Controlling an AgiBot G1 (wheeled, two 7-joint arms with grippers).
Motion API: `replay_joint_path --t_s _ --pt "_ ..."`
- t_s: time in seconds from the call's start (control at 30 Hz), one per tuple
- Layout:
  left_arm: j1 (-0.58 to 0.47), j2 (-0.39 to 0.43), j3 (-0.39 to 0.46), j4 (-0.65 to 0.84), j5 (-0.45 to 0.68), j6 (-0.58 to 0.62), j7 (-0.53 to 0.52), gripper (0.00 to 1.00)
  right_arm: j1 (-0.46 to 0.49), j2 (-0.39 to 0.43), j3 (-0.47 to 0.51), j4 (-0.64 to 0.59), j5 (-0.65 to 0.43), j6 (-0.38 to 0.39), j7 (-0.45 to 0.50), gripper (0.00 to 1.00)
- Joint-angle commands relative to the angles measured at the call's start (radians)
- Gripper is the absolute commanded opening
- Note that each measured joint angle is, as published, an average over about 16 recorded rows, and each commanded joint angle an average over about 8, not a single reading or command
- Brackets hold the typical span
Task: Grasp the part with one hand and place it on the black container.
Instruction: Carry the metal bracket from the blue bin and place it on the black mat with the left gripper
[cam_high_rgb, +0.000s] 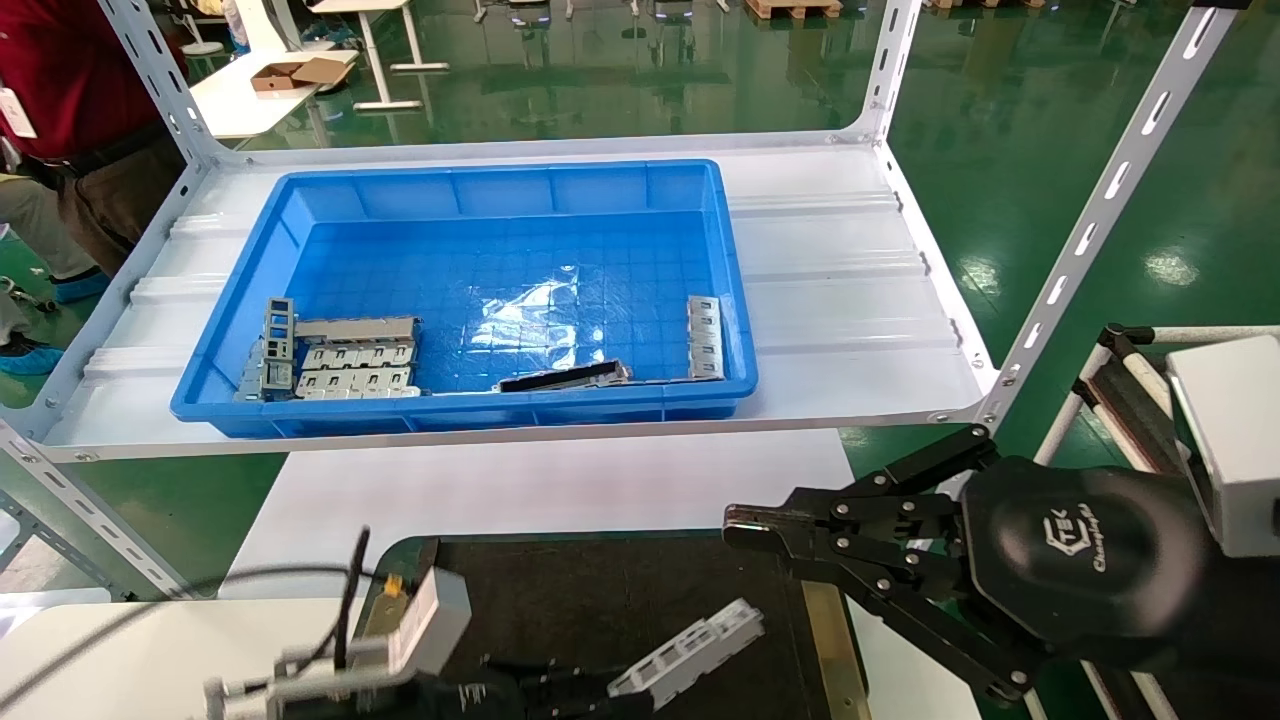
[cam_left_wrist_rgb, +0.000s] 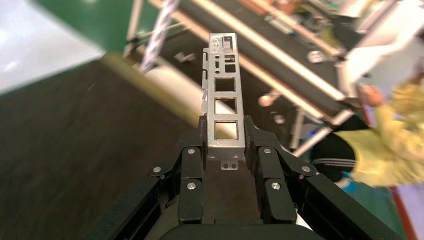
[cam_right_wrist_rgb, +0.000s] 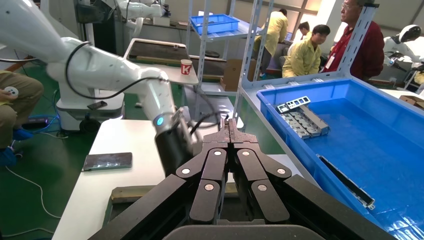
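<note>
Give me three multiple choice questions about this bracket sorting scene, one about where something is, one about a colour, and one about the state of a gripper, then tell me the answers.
1. Where is the part held by the left gripper?
A. Above the black container
B. Lying in the blue bin
C. On the white shelf beside the bin

2. What colour is the bin holding the remaining bracket pieces?
A. Green
B. Blue
C. Red

3. How are the right gripper fingers set?
A. Spread wide
B. Clamped on a bracket
C. Closed together with nothing between them

Answers:
1. A, since the head view shows the bracket over the dark tray, clear of the bin.
2. B, since the bin's walls and floor are plainly blue.
3. C, since the right wrist view shows both fingertips meeting with no part between them.
</note>
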Motion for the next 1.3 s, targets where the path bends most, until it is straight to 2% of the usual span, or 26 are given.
replay_joint_path --t_s 0.03,0.27,0.47,0.83,1.07,1.3 --pt "0.058 -0.006 -0.004 -0.036 0.006 -0.068 -0.019 0.00 0.000 0.000 0.000 0.000 0.000 0.000 0.000 0.00" --pt "0.214 0.031 -0.001 -0.170 0.088 -0.420 -0.122 0.00 0.000 0.000 0.000 0.000 0.000 0.000 0.000 0.00" --pt "0.263 0.092 0.038 -0.215 0.160 -0.619 -0.233 0.00 0.000 0.000 0.000 0.000 0.000 0.000 0.000 0.00" --pt "0.236 0.244 0.122 -0.122 0.267 -0.883 -0.412 0.00 0.000 0.000 0.000 0.000 0.000 0.000 0.000 0.00" --pt "0.243 0.307 0.150 -0.095 0.307 -1.030 -0.469 0.00 0.000 0.000 0.000 0.000 0.000 0.000 0.000 0.00" --pt "0.251 0.341 0.176 -0.095 0.323 -1.116 -0.504 0.00 0.000 0.000 0.000 0.000 0.000 0.000 0.000 0.00"
